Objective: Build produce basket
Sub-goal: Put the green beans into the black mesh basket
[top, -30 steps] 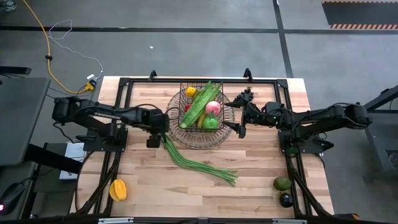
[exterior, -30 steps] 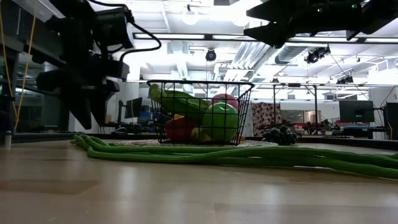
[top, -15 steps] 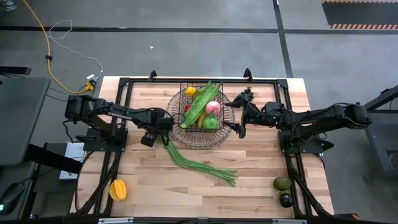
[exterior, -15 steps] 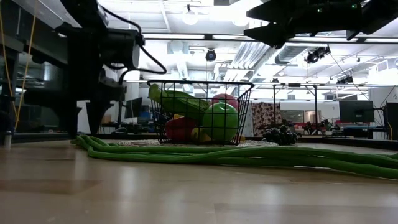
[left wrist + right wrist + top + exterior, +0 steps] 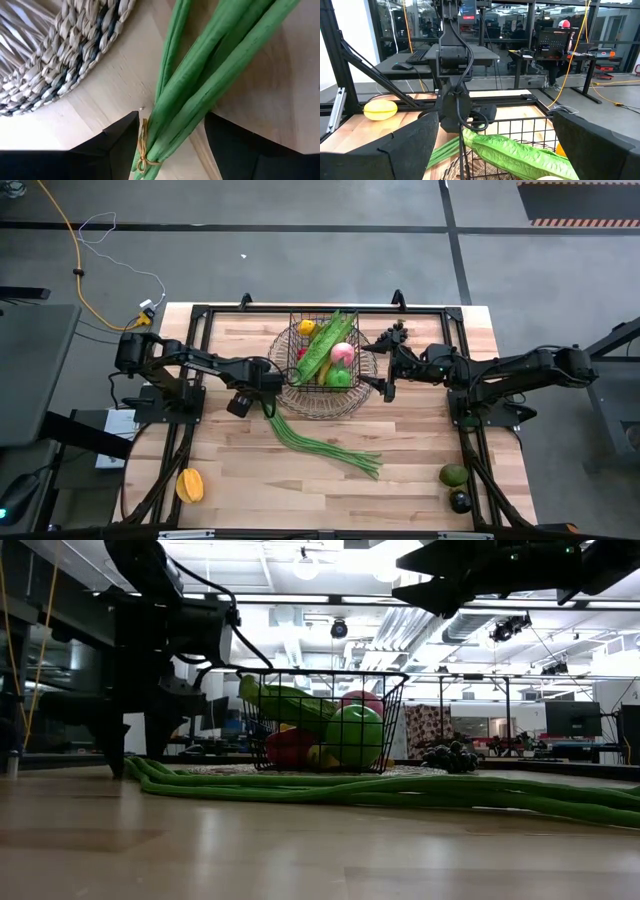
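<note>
The left gripper (image 5: 262,398) is down at the bench top just beside the near-left side of the basket, its two dark fingers (image 5: 115,142) about half open and straddling the tied end of the bundle of long green beans (image 5: 318,442). In the left wrist view the thin straw-coloured tie (image 5: 142,150) sits right between the fingers, which have not closed on it. From that end the beans' long axis runs away from the gripper toward the bench's near-right area, flat on the pale wooden bench (image 5: 250,470), so a pinch here would take them by one end with the length trailing. The dark wire-mesh basket (image 5: 325,360) stands on a round woven mat (image 5: 55,55) near the far edge's middle, already holding a green apple, a pink apple and a long green vegetable. The right gripper (image 5: 388,385) hangs just off the basket's right side, above the bench, fingers apart and empty; the left arm is clearly nearer the beans.
</note>
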`<state>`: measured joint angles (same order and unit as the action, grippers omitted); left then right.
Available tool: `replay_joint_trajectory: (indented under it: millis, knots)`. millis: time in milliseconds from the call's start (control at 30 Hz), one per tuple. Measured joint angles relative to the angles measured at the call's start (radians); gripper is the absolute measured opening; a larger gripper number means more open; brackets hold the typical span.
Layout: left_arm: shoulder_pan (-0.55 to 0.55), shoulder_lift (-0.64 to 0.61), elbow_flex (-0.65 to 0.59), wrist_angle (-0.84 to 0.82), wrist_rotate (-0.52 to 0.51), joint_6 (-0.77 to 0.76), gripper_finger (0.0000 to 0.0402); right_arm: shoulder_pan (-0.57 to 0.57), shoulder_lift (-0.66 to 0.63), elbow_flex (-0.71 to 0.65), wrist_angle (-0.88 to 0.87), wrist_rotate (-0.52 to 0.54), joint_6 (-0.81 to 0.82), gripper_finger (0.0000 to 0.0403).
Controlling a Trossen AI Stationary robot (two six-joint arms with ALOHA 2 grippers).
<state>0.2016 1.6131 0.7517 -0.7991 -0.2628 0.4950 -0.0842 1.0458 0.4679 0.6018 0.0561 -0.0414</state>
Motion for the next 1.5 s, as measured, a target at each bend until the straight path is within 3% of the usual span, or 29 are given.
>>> replay_joint_trajectory:
  millis: [167, 433, 500, 700, 833, 1000, 1200, 1333, 1500]
  knots:
    - [0.0, 0.002, -0.002, 0.003, 0.006, 0.003, 0.0182, 0.0, 0.0, 0.0, 0.0, 0.0, 0.0, 0.0381]
    - [-0.001, -0.001, -0.006, 0.007, 0.001, -0.002, 0.003, 0.0, 0.0, 0.0, 0.0, 0.0, 0.0, 0.0381]
    - [-0.001, -0.012, -0.005, 0.004, 0.001, -0.028, 0.0014, 0.0, 0.0, 0.0, 0.0, 0.0, 0.0, 0.0381]
    - [-0.027, -0.056, 0.09, -0.121, 0.004, -0.148, 0.0028, 0.0, 0.0, 0.0, 0.0, 0.0, 0.0, 0.0381]
    - [-0.077, -0.09, 0.175, -0.215, 0.076, -0.204, 0.001, 0.0, 0.0, 0.0, -0.007, 0.0, 0.016, 0.0381]
    - [-0.146, -0.134, 0.301, -0.321, 0.075, -0.271, 0.0006, 0.0, 0.0, 0.0, -0.009, -0.013, 0.045, 0.0381]
    - [-0.222, -0.166, 0.423, -0.39, 0.079, -0.344, 0.0007, 0.0, 0.0, 0.0, 0.002, -0.188, 0.108, 0.0381]
    - [-0.262, -0.166, 0.442, -0.434, 0.058, -0.377, 0.0007, 0.028, 0.0, 0.0, -0.03, -0.302, 0.235, 0.0381]
    - [-0.28, -0.161, 0.414, -0.433, 0.053, -0.422, 0.0007, 0.167, 0.046, 0.0, -0.037, -0.235, 0.235, 0.0381]
